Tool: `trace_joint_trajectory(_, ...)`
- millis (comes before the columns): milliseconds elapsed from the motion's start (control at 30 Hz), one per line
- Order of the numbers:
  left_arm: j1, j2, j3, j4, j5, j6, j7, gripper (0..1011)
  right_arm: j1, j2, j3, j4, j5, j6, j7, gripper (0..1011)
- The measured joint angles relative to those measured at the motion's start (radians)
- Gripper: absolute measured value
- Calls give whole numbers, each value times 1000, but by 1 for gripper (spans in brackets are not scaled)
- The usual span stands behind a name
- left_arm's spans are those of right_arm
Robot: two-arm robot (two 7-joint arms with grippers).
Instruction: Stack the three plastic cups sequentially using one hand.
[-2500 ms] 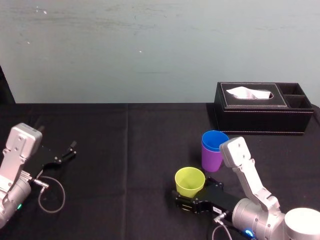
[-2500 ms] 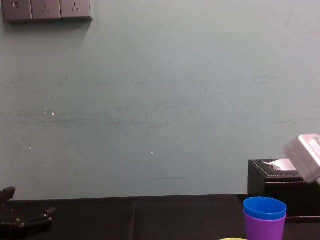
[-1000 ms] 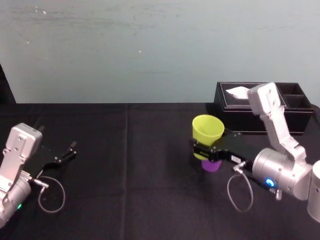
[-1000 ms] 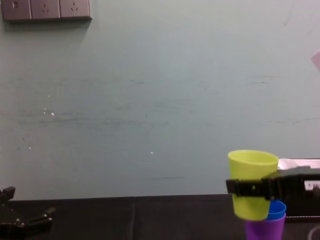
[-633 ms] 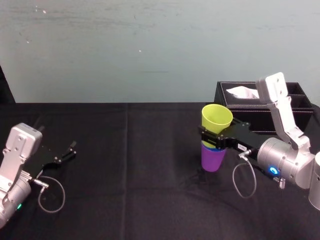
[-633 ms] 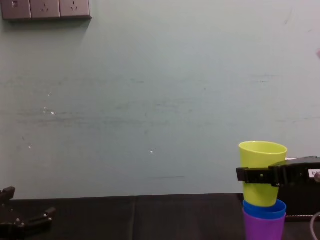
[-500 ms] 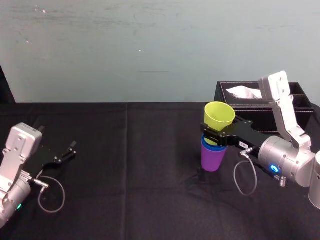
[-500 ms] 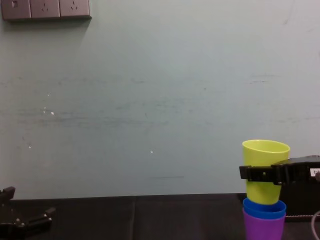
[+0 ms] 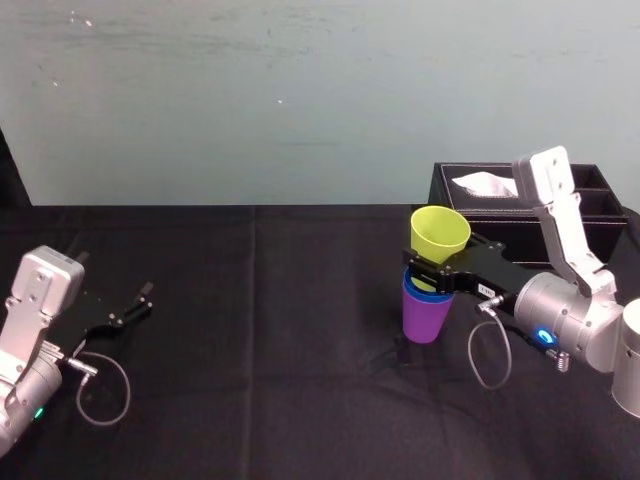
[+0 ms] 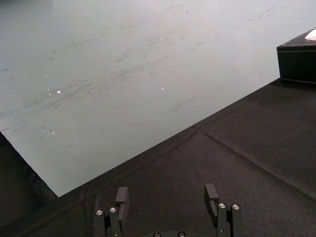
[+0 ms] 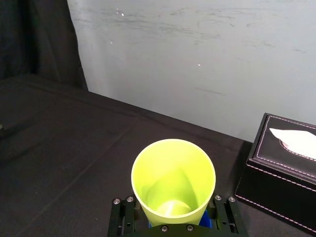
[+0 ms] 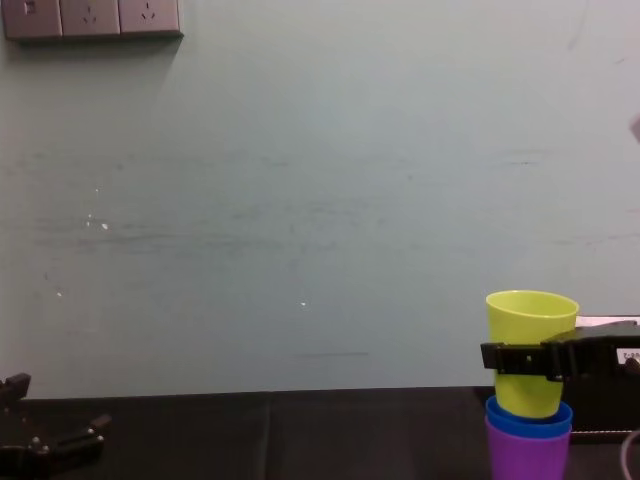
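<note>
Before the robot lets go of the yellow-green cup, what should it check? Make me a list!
1. Right gripper shut on the yellow-green cup: ok.
2. Yellow-green cup lined up over the blue cup: ok, its bottom sits in the blue cup's mouth.
3. Yellow-green cup pushed all the way down: not ok, most of it stands above the blue rim.
4. Blue cup nested in the purple cup, stack upright: ok.
5. Tissue box apart from the cups: ok, it stands behind them.
6. Left gripper out of the way: ok, it is parked far to the left, open.
</note>
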State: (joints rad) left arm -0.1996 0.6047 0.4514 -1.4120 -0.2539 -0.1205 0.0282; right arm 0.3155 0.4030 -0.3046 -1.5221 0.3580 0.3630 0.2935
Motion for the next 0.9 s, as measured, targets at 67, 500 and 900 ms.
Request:
trace_joint_trajectory(67,0,0,0,0,0,0,0,1000,1,-1,-1,5,-3,-1,0,723)
trace_joint_trajectory(500,0,0,0,0,0,0,0,1000,5,-12,0,28,-18,-11,0,723)
trace_joint_trajectory(900,0,0,0,0,0,0,0,1000,9,-23,2,51,-31,-21,1,724)
